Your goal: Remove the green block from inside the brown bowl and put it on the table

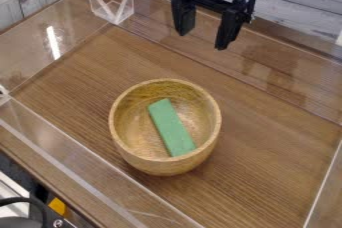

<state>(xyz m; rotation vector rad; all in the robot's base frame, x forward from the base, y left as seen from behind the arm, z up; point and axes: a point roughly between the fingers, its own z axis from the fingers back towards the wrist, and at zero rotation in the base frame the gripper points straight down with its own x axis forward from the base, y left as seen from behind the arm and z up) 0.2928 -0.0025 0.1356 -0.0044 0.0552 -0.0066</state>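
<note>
The green block [171,127] lies flat inside the brown bowl [130,144], slanting from upper left to lower right across its floor. The bowl stands on the table [267,142] near the front middle. My gripper [205,30] hangs high above the table's far side, well behind and above the bowl. Its two black fingers point down and stand apart, open, with nothing between them.
Clear plastic walls [80,37] edge the table on all sides, with a corner piece [110,4] at the back left. Bare tabletop lies around the bowl, to its right and behind it.
</note>
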